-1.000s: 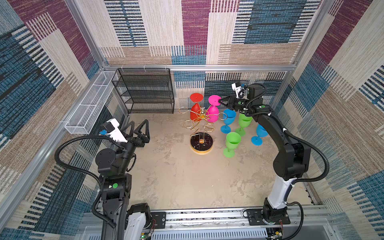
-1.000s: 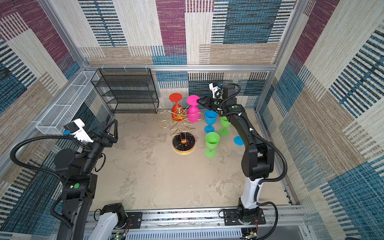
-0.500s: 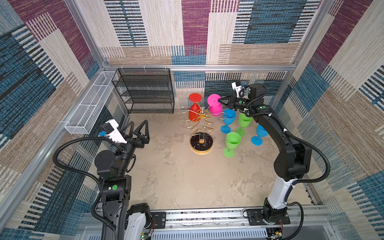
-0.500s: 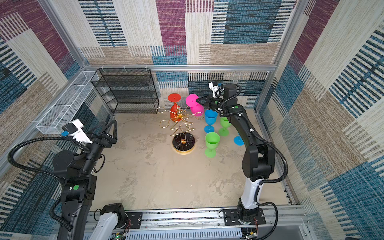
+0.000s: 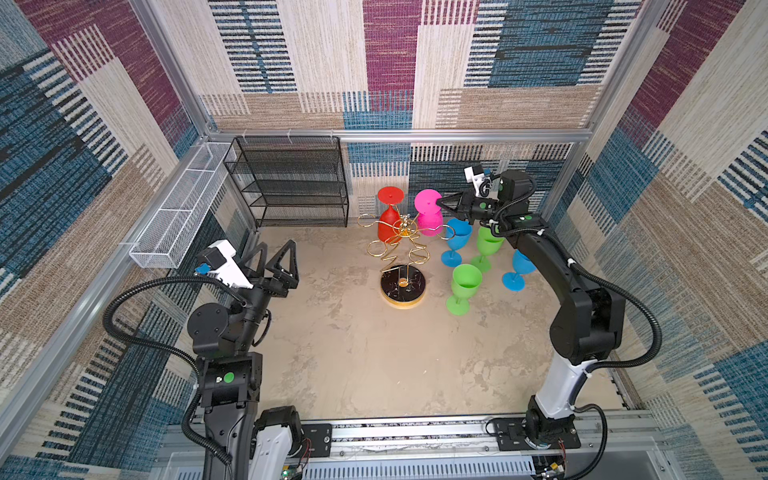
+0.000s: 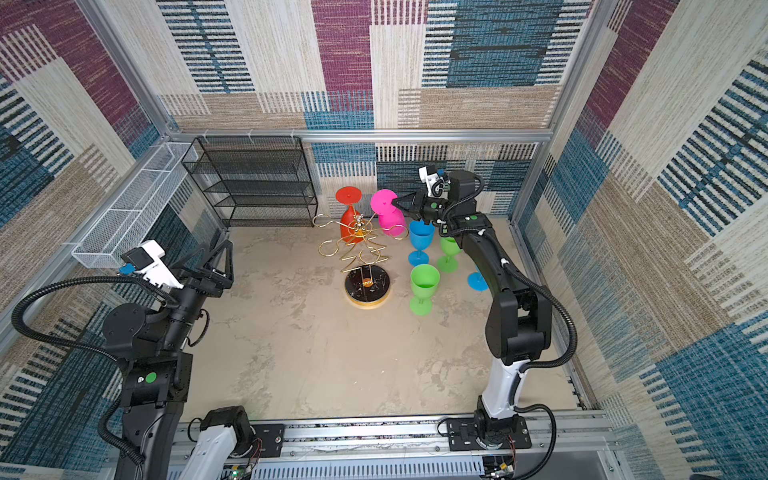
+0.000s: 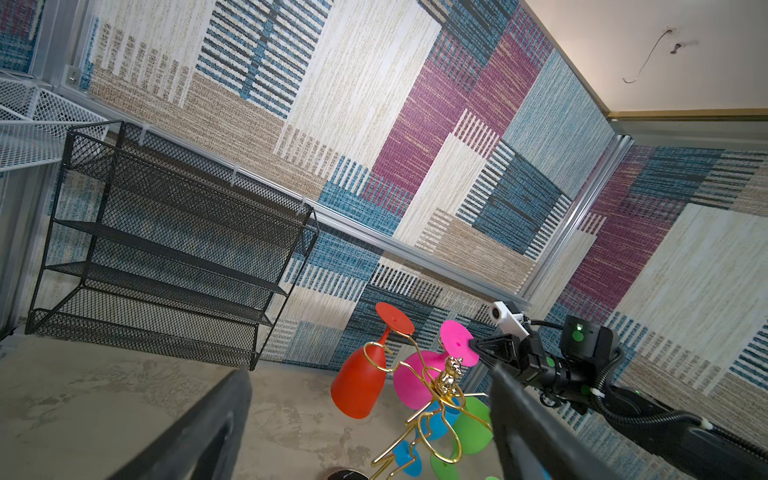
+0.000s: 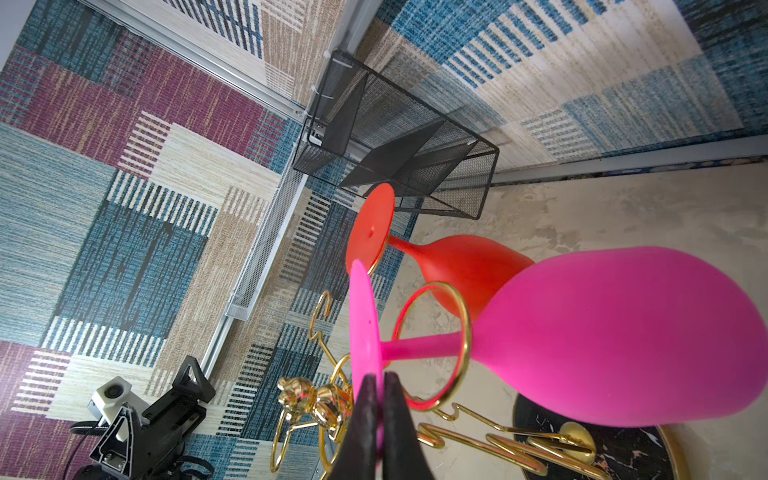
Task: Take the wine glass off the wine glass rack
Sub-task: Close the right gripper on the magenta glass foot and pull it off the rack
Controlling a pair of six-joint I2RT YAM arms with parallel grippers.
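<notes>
Right gripper (image 8: pixel 379 377) is pinched tight on the foot of the pink glass (image 8: pixel 615 332) hanging in the rack (image 5: pixel 409 291), left gripper (image 5: pixel 276 246) wide open, empty.

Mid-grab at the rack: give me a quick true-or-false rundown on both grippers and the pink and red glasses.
1. The right gripper is shut on the foot of the pink wine glass. True.
2. The pink wine glass is clear of the wine glass rack. False: its stem passes through one of the rack's gold rings.
3. The red wine glass stands upright beside the rack. False: it hangs bowl-down on the rack.
4. The left gripper is open and empty, well away from the rack. True.
</notes>
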